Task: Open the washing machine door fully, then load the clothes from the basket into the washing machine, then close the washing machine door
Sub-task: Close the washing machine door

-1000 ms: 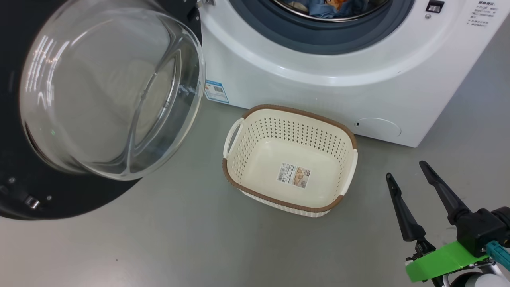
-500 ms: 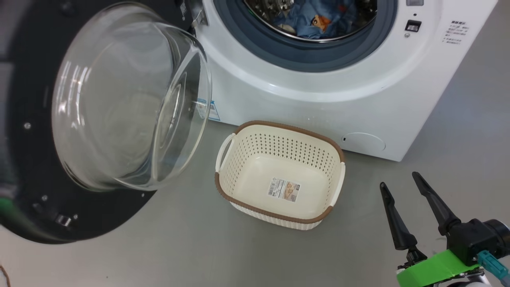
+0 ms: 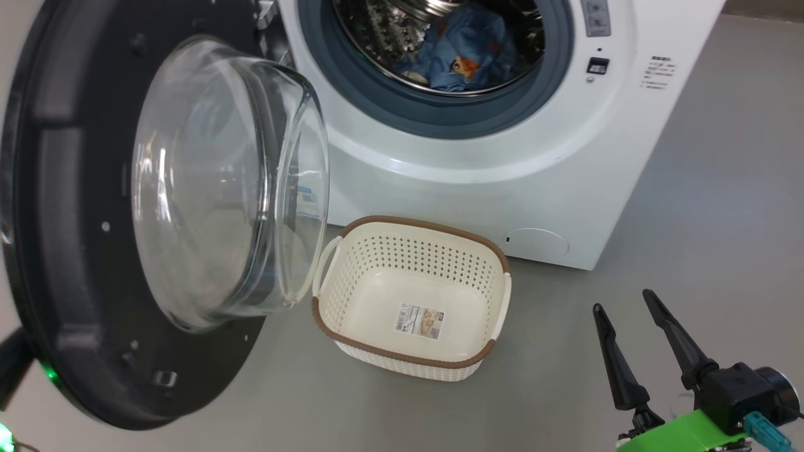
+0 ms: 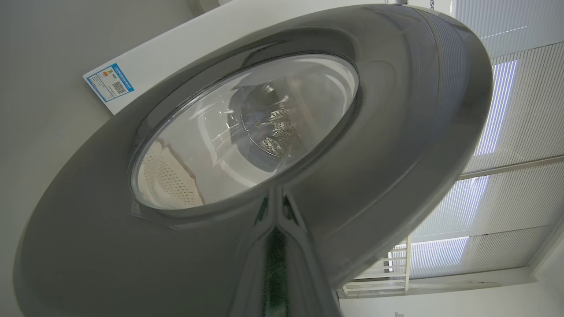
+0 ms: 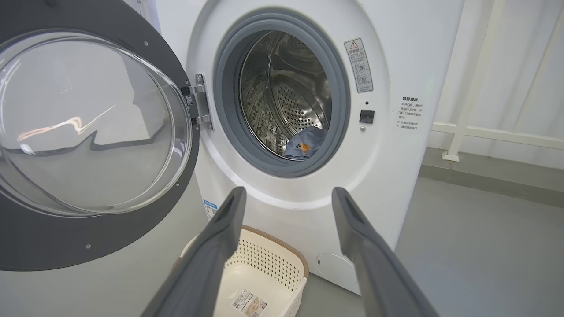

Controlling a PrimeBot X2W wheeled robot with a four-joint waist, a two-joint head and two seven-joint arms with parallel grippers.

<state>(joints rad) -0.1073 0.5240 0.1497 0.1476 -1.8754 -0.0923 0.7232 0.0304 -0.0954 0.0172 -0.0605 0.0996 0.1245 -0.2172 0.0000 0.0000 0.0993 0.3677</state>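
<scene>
Door [image 3: 69,263] hanging wide open on the hinge at left of washer [image 3: 565,188]; clothes [image 3: 461,56] lying in the drum, basket [image 3: 408,359] sitting bare. Left gripper [image 4: 276,233], clenched, touching door's outer face, being the nearer arm for the push; right gripper [image 3: 622,301] released, well apart

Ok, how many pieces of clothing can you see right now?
1 bundle of blue printed clothes, low in the washing machine drum; it may be several pieces bunched together, with more hidden. None in the basket.
</scene>
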